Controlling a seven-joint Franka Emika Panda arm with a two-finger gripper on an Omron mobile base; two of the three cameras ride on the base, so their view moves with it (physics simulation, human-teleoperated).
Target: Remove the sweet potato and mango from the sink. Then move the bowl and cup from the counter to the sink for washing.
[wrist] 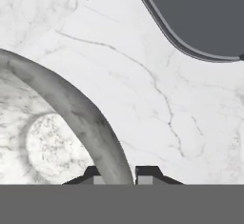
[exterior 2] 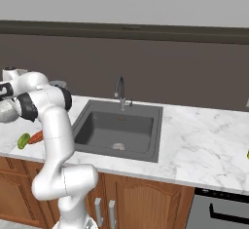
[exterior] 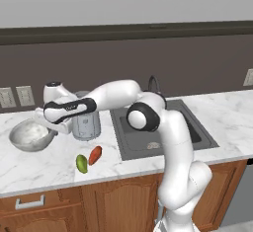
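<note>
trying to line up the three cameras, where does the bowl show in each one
Left base view: the bowl sits at far left on the counter, under the gripper.
Right base view: a sliver of the bowl at the left edge, behind the arm.
Hand view: the bowl curves across the lower left, its rim between the fingertips.
Shared landmark: the sink, to the bowl's right in both base views.

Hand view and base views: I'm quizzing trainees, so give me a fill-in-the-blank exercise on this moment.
1. The pincer is shut on the rim of the ____.
2. The sweet potato and mango lie on the ____.
3. The sink basin holds no ____ yet.

Missing words: bowl; counter; bowl
</note>
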